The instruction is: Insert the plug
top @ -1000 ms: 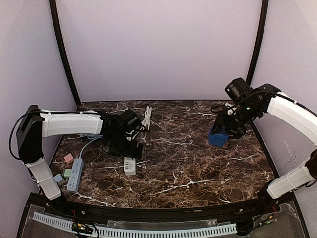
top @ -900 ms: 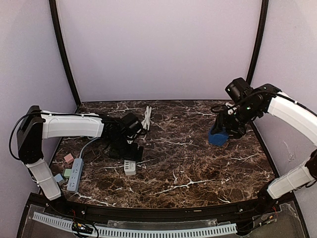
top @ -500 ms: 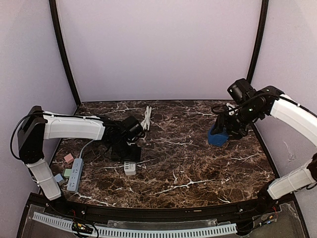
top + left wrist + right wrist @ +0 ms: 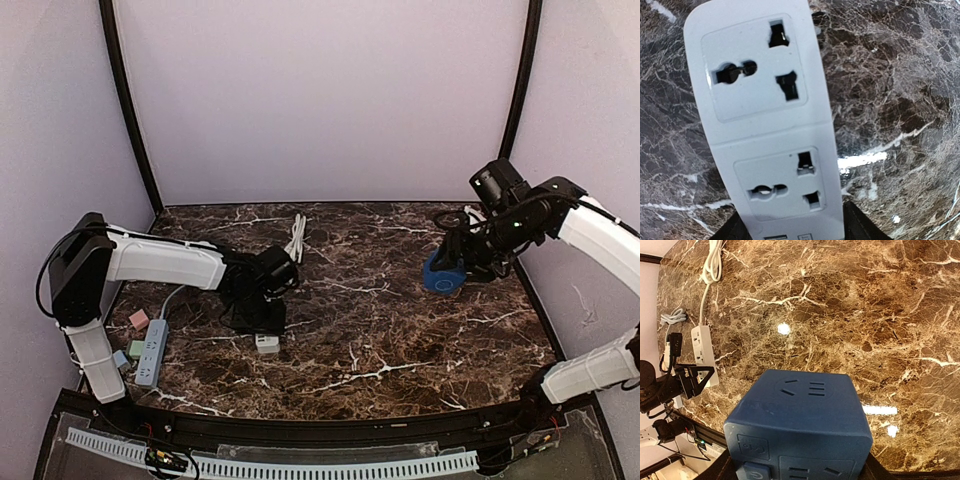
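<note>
A white socket strip lies on the marble table, and only its near end shows from above. My left gripper is down over it. In the left wrist view the left gripper is closing on the strip, with a dark finger at each long side. My left gripper with its dark cord shows just left of the strip in the right wrist view. At the right, my right gripper is shut on a blue cube socket, held above the table. The cube fills the right gripper.
A grey-blue power strip lies at the near left with a pink adapter and a green adapter beside it. A bundled white cable lies at the back. A pale blue cord runs under the left arm.
My left gripper has come down and nearer over the white strip and is closing on it. The right arm has drifted slightly right with the blue cube.
</note>
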### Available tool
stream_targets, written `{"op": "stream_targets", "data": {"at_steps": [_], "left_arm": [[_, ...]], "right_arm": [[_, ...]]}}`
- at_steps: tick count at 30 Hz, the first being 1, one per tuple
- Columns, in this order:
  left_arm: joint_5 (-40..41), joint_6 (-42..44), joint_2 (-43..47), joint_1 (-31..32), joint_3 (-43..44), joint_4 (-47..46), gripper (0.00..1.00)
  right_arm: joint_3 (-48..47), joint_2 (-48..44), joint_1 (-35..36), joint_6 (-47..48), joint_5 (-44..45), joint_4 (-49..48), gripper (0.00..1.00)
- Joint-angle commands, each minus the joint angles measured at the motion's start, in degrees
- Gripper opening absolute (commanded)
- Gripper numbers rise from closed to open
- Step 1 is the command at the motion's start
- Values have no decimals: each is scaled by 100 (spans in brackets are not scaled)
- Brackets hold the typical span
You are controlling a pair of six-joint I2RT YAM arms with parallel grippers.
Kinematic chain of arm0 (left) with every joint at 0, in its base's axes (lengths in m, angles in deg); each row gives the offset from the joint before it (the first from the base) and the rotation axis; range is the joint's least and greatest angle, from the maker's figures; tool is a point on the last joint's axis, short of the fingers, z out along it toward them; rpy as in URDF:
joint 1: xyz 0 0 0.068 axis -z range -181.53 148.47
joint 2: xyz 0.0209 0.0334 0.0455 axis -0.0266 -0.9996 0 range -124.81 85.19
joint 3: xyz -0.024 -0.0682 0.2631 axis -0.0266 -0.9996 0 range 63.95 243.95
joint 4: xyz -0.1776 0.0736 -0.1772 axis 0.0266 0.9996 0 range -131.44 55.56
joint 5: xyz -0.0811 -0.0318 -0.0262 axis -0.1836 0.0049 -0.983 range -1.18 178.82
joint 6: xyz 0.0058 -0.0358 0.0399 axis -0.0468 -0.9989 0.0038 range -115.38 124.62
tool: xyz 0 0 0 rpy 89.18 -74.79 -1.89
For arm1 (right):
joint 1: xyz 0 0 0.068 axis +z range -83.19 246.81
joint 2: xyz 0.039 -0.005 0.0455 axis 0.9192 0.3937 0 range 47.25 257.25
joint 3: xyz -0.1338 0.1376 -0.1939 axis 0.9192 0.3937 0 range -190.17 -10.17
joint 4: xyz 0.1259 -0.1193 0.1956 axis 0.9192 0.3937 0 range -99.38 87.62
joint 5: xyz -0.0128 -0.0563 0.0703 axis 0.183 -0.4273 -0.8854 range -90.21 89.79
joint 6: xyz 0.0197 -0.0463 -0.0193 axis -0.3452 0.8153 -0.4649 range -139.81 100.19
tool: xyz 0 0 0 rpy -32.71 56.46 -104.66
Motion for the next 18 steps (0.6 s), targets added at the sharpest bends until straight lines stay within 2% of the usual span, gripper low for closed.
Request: {"op": "stream_targets", "data": {"at_steps": [1,7,14,18], "left_arm": [[115,-130,-63,173,-13,29,56],[105,-267,-322,537,319,29,51],[-2,-467,-798,1150,1053,42,51],[-157,-601,-1149,1422,1467,14,54]], "right_arm": [[39,-153,-26,122,-3,-10,0],[-31,-192,-20,310,172,159,0],[-89,-268,-22,417,484,320,0],[-69,-299,-26,444,557,369,0]]}}
